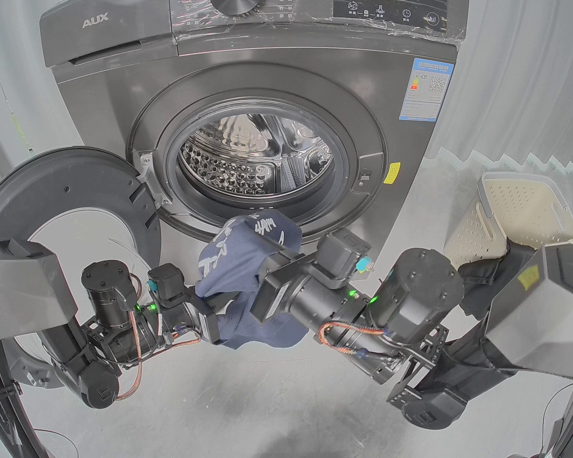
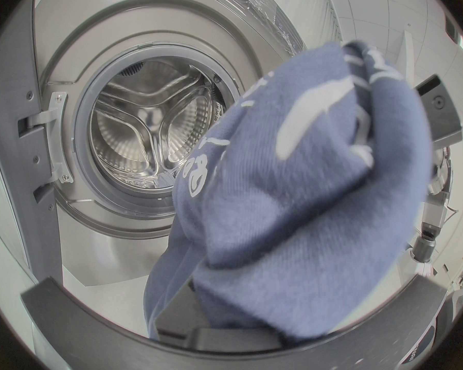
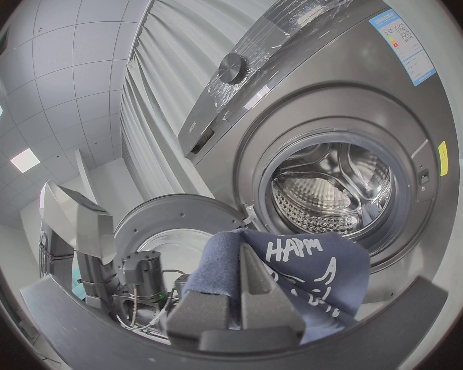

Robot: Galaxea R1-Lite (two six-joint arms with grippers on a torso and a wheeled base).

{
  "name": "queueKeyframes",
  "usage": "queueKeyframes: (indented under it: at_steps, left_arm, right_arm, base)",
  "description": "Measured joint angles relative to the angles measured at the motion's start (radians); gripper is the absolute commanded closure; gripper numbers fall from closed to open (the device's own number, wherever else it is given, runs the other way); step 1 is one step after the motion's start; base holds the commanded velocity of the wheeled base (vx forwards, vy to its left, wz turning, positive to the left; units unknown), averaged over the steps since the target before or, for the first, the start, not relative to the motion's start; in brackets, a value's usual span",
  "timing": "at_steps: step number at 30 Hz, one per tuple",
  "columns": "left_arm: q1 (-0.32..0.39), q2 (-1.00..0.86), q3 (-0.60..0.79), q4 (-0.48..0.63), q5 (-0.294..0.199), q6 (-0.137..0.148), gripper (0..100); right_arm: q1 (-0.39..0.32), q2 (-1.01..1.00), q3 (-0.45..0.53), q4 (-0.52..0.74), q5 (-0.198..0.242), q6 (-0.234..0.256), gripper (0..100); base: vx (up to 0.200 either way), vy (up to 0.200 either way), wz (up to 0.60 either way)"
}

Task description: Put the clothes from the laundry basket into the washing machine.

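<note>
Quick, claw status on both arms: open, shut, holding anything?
Left claw: closed, holding the blue garment.
Right claw: closed, holding the blue garment.

I see a washing machine (image 1: 108,97) in matt brushed grey, its drum (image 1: 254,154) shiny perforated steel; a soft navy knit garment (image 1: 235,256); a matt cream plastic laundry basket (image 1: 528,211).

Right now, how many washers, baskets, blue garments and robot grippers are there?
washing machine: 1
laundry basket: 1
blue garment: 1
grippers: 2, the left gripper and the right gripper
Total: 5
</note>
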Motion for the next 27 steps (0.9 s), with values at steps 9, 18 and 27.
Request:
queueKeyframes:
  at_steps: [9,18,27]
  left_arm:
    - [0.018,-0.024,-0.061,0.005,0.062,-0.077,100]
    - [0.014,-0.096,-0.102,0.007,0.066,-0.152,100]
    - [0.007,-0.133,-0.108,0.005,0.067,-0.157,100]
  right_arm:
    - [-0.098,-0.004,0.063,-0.005,-0.006,0.003,100]
    - [-0.113,0.081,0.143,-0.006,-0.004,0.003,100]
    - [-0.109,0.127,0.121,-0.005,-0.004,-0.002,0]
  base:
    - [0.000,0.000,0.00]
    - [0.000,0.000,0.00]
    - [0.000,0.000,0.00]
